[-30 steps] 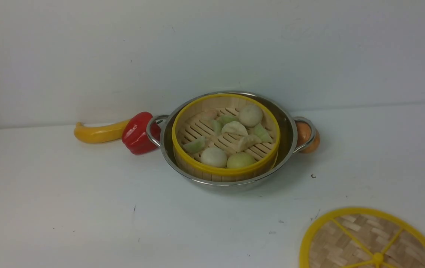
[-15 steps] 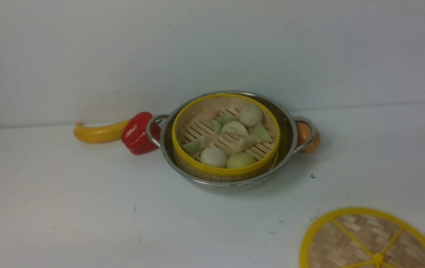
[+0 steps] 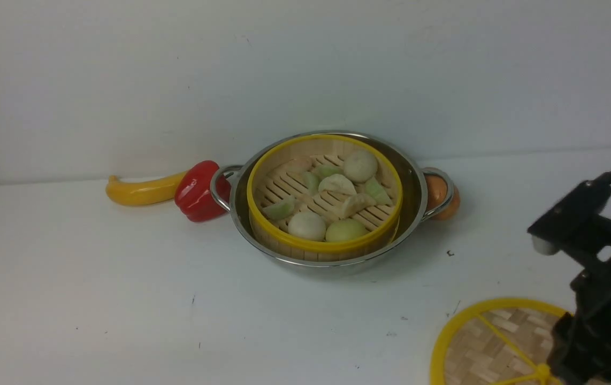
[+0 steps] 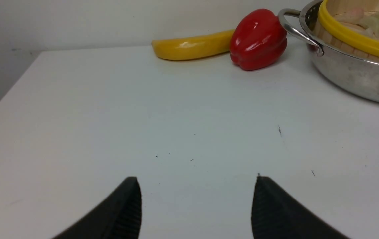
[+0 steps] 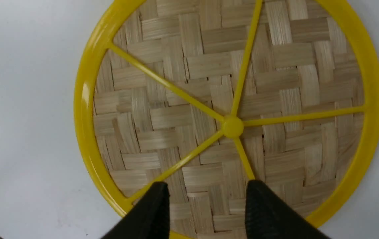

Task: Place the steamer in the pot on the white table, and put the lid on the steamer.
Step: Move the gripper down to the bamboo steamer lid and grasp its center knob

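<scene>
The steamer point(image 3: 325, 200), a yellow-rimmed bamboo basket with pale dumplings and buns, sits inside the shiny pot point(image 3: 417, 206) at the back middle of the white table point(image 3: 97, 299). The pot and steamer also show in the left wrist view point(image 4: 348, 71). The lid point(image 3: 490, 345), a woven disc with yellow rim and spokes, lies flat at the front right; the right wrist view shows its knob point(image 5: 232, 127). My right gripper point(image 5: 207, 186) is open and hovers above the lid, near the knob. My left gripper point(image 4: 196, 181) is open and empty over bare table, left of the pot.
A red bell pepper point(image 3: 198, 191) and a yellow banana-like fruit point(image 3: 142, 191) lie left of the pot by the wall. An orange round fruit point(image 3: 442, 197) sits behind the pot's right handle. The table's left edge shows in the left wrist view point(image 4: 8, 96).
My right arm has come into the front view from the right and now stands over the lid. The steamer, pot and lid have not moved.
</scene>
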You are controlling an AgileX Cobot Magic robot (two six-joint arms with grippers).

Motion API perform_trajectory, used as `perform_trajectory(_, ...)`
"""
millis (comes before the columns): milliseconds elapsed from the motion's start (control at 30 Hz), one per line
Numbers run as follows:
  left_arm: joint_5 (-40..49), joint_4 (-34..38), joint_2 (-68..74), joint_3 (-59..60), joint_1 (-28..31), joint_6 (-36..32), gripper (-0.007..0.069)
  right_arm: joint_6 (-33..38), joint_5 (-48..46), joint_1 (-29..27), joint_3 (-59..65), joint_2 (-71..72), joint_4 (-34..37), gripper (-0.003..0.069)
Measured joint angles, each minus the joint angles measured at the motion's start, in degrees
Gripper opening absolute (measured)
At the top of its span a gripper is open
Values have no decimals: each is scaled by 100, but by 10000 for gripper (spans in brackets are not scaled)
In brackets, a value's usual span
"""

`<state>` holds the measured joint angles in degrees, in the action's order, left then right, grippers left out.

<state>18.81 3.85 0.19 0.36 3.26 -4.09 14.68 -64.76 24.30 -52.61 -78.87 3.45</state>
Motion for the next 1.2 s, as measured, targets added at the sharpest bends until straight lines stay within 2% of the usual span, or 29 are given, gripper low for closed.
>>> perform_trajectory(267,0,0,0,0,0,0,416,-904,93,85,-251,-833,-78,323)
perform_trajectory(367,0,0,0,0,0,0,416,-1032,145,85,-251,-1088,-302,323)
perform_trajectory(600,0,0,0,0,0,0,416,-1069,461,85,-256,-1235,-689,323)
perform_trajectory(1200,0,0,0,0,0,0,416,-1069,380,85,-257,-1615,-520,323)
